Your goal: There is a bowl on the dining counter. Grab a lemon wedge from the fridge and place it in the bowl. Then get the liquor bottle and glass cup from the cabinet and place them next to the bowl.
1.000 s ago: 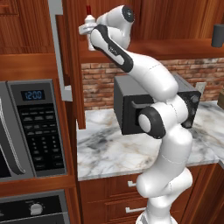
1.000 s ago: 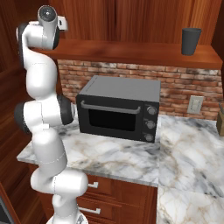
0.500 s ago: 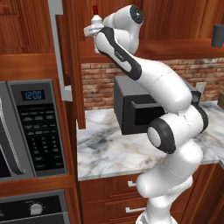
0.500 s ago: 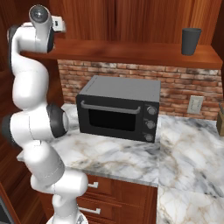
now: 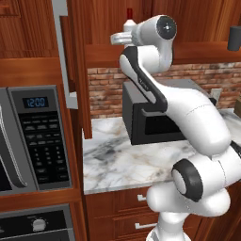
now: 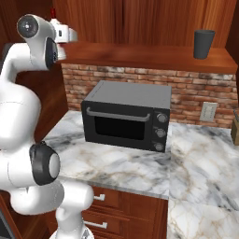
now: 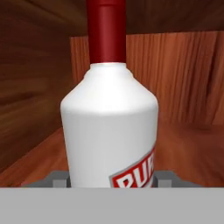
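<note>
1. Although only the grey tips of the fingers [image 7: 57,179] were seen low in the hand view, they were set apart, one on each side of the liquor bottle [image 7: 109,127]; whether they were pressing on it could not be told.
2. The bottle was placed directly ahead of the gripper [image 7: 109,181], between the tips, upright, its long axis vertical and crosswise to the reach.
3. It was shaped with a smooth whitish body, rounded shoulders, a narrow neck and a red cap, with a red-lettered label low on its front.
4. Around the bottle, the open cabinet [image 7: 39,87] was seen as red-brown wood grain, its floor beneath the bottle and its walls behind and beside it.
5. Well to the bottle's right, a dark cup [image 6: 204,44] was stood on the same wooden ledge, above a black toaster oven [image 6: 128,116].
</note>
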Tool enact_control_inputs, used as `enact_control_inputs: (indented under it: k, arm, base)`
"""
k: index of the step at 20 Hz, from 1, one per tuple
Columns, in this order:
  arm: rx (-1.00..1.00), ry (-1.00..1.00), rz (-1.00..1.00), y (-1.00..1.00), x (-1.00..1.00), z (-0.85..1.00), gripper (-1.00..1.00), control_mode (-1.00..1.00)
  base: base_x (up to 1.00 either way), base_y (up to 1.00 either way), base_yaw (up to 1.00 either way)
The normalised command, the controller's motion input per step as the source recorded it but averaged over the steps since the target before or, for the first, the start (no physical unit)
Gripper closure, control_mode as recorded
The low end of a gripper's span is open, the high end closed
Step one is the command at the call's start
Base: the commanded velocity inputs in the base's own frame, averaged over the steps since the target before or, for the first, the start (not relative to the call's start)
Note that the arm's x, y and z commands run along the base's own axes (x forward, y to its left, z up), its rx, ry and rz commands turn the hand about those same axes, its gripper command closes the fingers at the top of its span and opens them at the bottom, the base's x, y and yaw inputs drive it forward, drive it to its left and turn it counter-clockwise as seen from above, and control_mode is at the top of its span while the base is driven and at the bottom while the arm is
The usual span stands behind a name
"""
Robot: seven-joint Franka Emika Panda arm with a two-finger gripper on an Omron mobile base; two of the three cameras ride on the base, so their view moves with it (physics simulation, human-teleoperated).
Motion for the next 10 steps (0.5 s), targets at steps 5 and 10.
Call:
enact_control_inputs:
  k: [5,10]
  arm:
    - [0.00,-0.05,-0.16,-0.51,-0.85,-0.08,1.00,-1.00]
    - [0.00,-0.11,-0.12,-0.27,-0.97,-0.06,1.00,-1.00]
  base:
    - [0.00,0.00,0.00]
    - [0.00,0.00,0.00]
